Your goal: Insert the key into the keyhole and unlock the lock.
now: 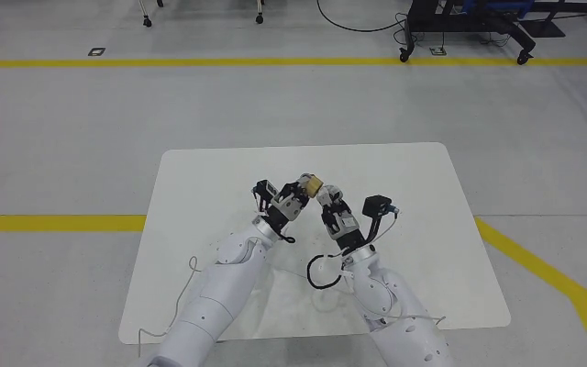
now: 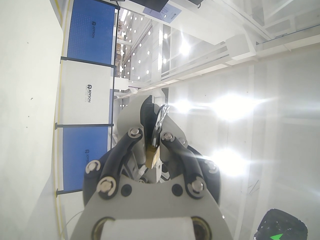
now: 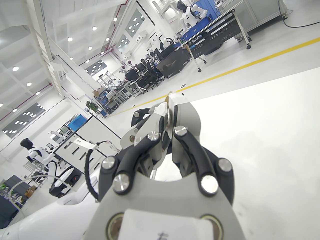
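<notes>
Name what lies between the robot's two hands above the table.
In the top view the brass lock, clamped in the left hand, fills the gap up to the right hand gripping the key.

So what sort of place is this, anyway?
Probably a robotics test hall or factory-style workshop. It has a wide open floor marked with yellow floor lines, and long workbenches with other white robots standing at them.

Lock (image 2: 153,156): brass-look metal body; shackle (image 2: 160,119) bright, glossy metal. Table (image 1: 431,183): white, smooth, matt top. Floor (image 1: 275,101): pale, slight sheen.
</notes>
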